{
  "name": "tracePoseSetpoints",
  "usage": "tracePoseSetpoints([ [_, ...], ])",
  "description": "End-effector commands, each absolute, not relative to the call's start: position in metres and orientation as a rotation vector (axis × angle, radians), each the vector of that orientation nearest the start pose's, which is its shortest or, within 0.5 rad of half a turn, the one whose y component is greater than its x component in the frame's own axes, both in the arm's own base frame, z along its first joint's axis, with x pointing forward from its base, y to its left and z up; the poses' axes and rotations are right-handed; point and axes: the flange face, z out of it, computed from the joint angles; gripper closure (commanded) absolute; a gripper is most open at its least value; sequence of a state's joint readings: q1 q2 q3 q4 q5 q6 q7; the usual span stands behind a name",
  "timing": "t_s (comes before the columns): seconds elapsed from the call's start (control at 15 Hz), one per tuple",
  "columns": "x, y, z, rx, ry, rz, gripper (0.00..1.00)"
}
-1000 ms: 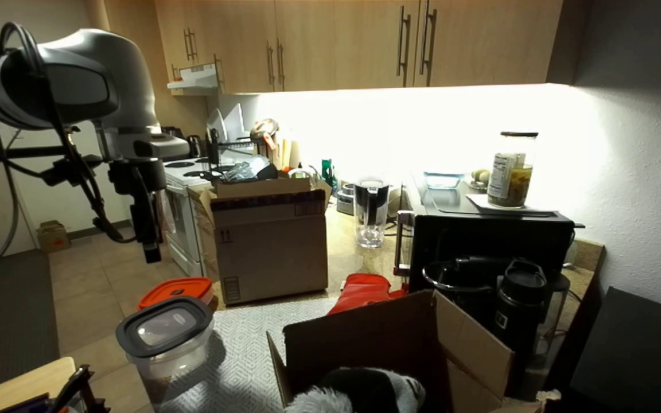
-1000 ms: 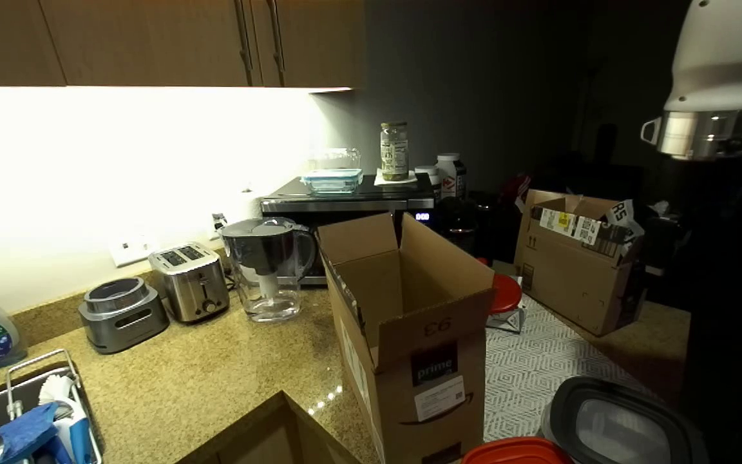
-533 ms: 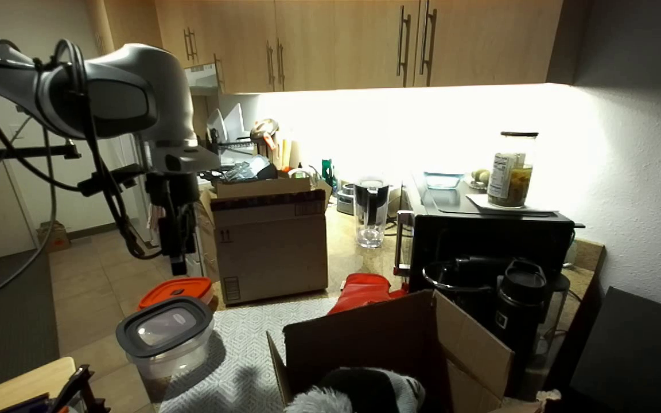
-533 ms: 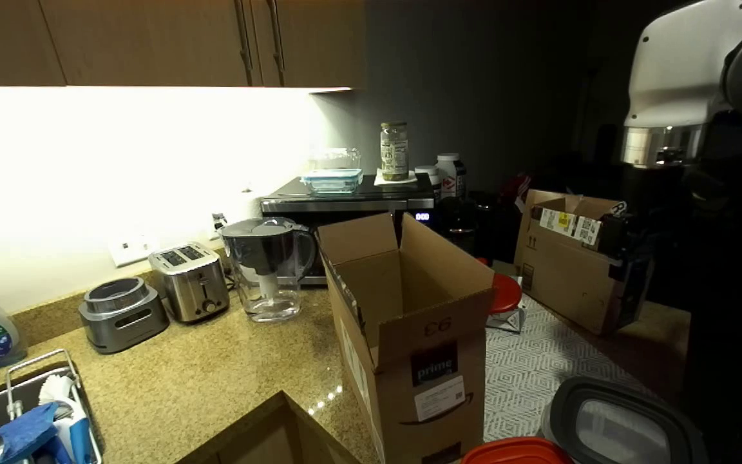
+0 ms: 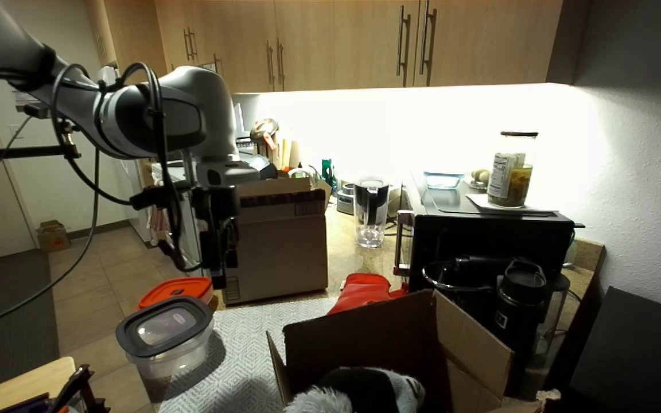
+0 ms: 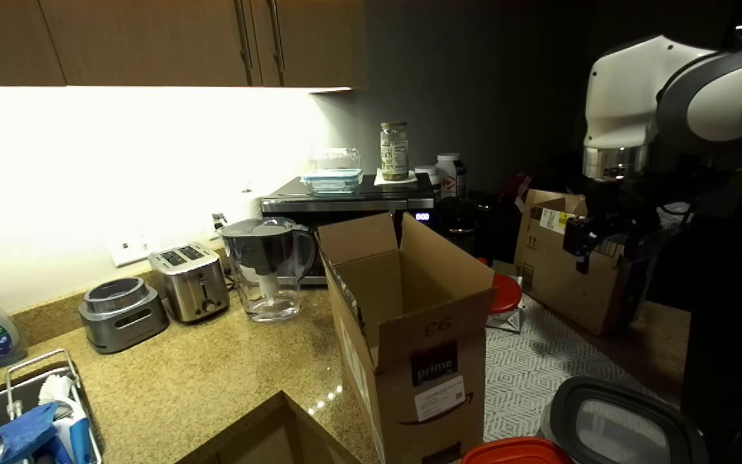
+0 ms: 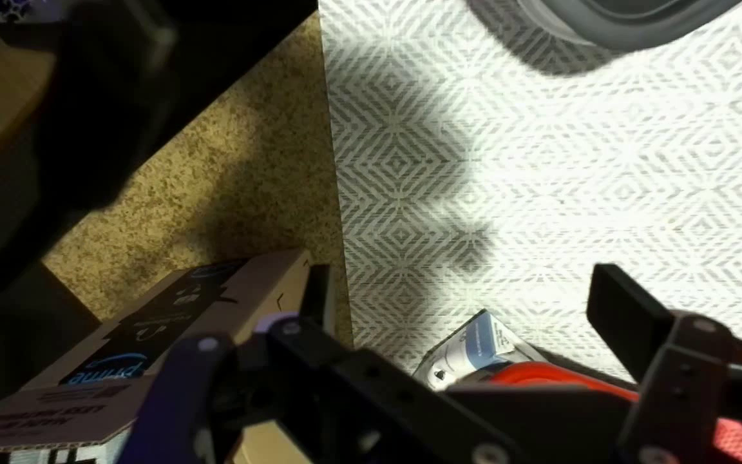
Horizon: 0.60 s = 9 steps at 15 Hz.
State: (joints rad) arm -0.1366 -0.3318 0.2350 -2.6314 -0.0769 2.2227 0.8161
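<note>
My gripper (image 7: 464, 293) is open with nothing between its fingers, above the white patterned mat (image 7: 538, 180). In an exterior view the gripper (image 5: 220, 281) hangs in front of a tall cardboard box (image 5: 276, 246), above and beside a clear container with a dark grey lid (image 5: 164, 327). It also shows, dark, in an exterior view (image 6: 593, 252). In the wrist view a small white and blue packet (image 7: 474, 345) and a red-orange rim (image 7: 538, 372) lie beyond the fingers, partly hidden by them. The grey lid (image 7: 635, 26) shows at the top edge.
A container with an orange-red lid (image 5: 175, 291) stands beside the grey-lidded one. An open box (image 5: 359, 338) holds something furry, black and white. A red cloth-like thing (image 5: 362, 289) lies near the black microwave (image 5: 485, 235). A water pitcher (image 6: 268, 270) and toaster (image 6: 190, 280) stand on the counter.
The arm and gripper have moved right and down in an exterior view, and left into fuller sight in an exterior view. The boxes and containers have not moved.
</note>
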Motion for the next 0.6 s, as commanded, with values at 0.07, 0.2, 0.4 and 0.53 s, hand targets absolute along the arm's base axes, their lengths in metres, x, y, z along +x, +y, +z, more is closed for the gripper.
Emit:
tracePoseSetpoints([
  [0.07, 0.425, 0.002, 0.328, -3.098, 1.267, 0.021, 0.00],
  [0.2, 0.435, -0.011, 0.321, -3.082, 1.338, 0.035, 0.00],
  [0.4, 0.448, -0.026, 0.314, -3.039, 1.419, 0.061, 0.00],
  [0.53, 0.458, -0.034, 0.309, -3.004, 1.462, 0.075, 0.00],
])
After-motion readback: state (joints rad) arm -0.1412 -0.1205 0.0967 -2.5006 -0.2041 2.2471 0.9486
